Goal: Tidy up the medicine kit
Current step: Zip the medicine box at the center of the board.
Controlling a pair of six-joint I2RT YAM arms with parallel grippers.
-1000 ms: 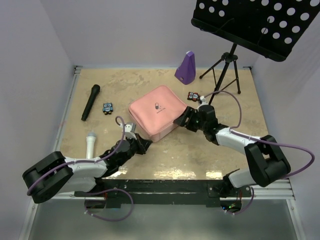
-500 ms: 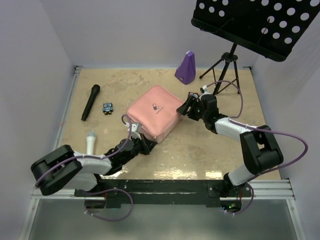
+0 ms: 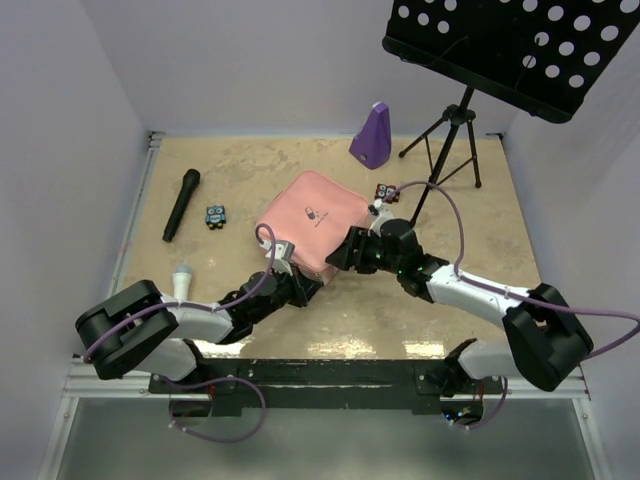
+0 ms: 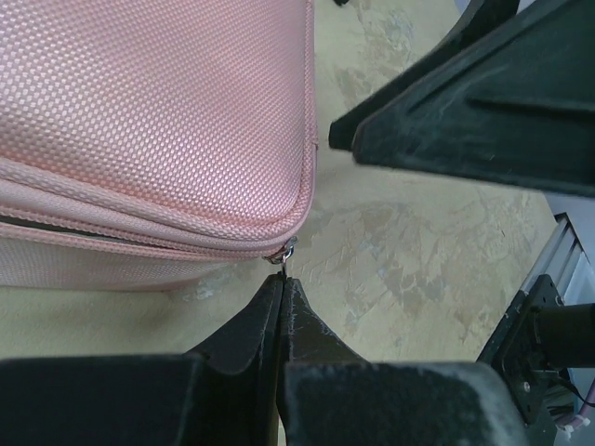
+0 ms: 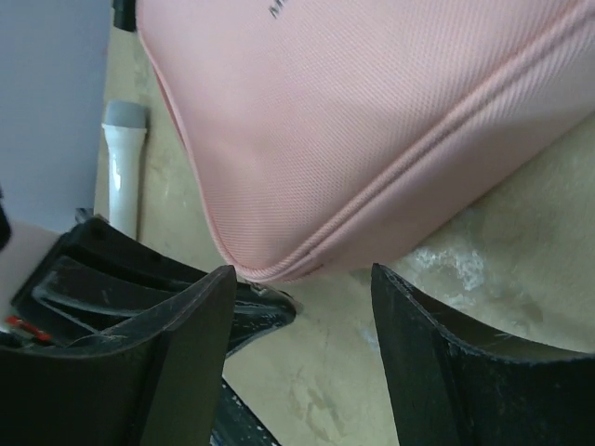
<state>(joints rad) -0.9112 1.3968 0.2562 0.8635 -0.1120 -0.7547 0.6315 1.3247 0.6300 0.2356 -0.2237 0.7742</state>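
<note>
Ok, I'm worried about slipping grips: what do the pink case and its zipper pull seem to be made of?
The pink case looks like woven synthetic fabric, matte: a fine dotted weave and corded piping show along its edge. The zipper pull looks like metal, going by its small silvery glint, though it is too small to be sure.

Walled lab tabletop (image 3: 300,160) (2 robot arms (image 3: 190,325))

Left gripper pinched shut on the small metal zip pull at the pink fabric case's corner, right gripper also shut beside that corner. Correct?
No: the right gripper is open. The right wrist view shows its black fingers apart, with the corner of the pink fabric case beyond the gap. The left gripper is indeed shut on the small metal zip pull.
</note>
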